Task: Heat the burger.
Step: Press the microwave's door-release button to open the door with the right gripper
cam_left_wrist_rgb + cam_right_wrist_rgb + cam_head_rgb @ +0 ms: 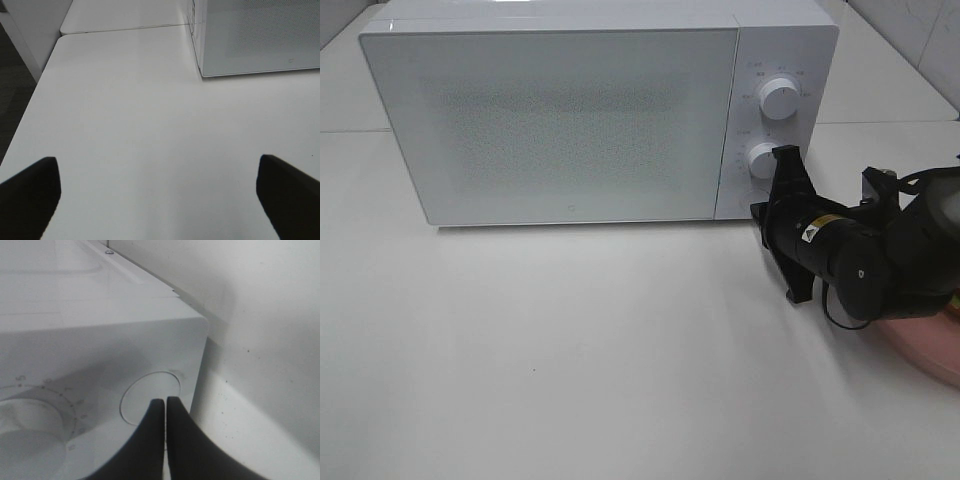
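surface: white table [570, 350], pale tiled wall [920, 40] behind; a second tabletop butts up at the back
microwave: white microwave [560, 120] stands at the back of the table, front facing the arms so both can reach it
door: door [560, 150] shut flush, speckled window, nothing seen inside
controls: upper knob [779, 98] and lower knob [764, 160] on the right panel, round button [150, 395] below them
right gripper: right gripper [165, 405] pinched closed, nothing held; tips at the round button, touching or just short of it, cannot tell which
why closed: joined tips make one narrow point, good for poking a button; looks like the door release, so the step in hand is likely opening the door
left gripper: left gripper [157, 165] spread wide, nothing held, above bare table left of the microwave, well apart from it; likely parked out of the door's swing
burger: not visible in any view; only an edge of a pink plate [930, 345] shows under the right arm at the right edge of the table, the burger probably hidden there
progress: early, door not open yet, burger not in
writing: small marks around the knobs and a tiny mark low on the door, too small to read; yellow sticker [811, 233] on the right arm, unreadable; no brand readable
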{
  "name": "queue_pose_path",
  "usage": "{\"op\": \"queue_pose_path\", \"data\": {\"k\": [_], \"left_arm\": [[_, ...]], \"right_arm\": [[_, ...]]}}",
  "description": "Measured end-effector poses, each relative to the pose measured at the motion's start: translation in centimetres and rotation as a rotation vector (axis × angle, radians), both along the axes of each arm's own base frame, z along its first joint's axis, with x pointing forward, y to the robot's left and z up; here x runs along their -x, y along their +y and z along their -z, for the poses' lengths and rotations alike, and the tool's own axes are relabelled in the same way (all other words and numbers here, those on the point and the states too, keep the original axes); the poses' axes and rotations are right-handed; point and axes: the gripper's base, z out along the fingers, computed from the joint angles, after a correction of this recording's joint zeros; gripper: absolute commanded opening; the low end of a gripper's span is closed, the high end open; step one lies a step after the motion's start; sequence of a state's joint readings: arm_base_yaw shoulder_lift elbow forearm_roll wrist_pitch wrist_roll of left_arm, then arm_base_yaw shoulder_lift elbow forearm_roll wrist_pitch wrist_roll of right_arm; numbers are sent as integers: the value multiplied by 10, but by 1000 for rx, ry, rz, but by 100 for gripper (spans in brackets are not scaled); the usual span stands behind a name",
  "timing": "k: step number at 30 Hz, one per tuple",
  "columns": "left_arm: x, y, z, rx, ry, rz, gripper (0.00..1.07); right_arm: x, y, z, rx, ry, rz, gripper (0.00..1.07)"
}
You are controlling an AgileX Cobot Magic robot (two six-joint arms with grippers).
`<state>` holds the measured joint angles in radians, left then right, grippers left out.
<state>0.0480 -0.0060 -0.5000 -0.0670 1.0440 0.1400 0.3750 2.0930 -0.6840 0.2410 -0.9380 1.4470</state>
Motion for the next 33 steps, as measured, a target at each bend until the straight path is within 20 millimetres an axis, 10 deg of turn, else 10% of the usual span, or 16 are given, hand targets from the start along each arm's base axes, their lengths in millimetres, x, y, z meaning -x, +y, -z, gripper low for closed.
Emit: {"op": "queue_pose_path", "data": {"k": [33], "left_arm": [[0, 0, 0, 0, 0, 0, 101]], "right_arm": [[-16, 7, 4, -8, -24, -2, 0]]}}
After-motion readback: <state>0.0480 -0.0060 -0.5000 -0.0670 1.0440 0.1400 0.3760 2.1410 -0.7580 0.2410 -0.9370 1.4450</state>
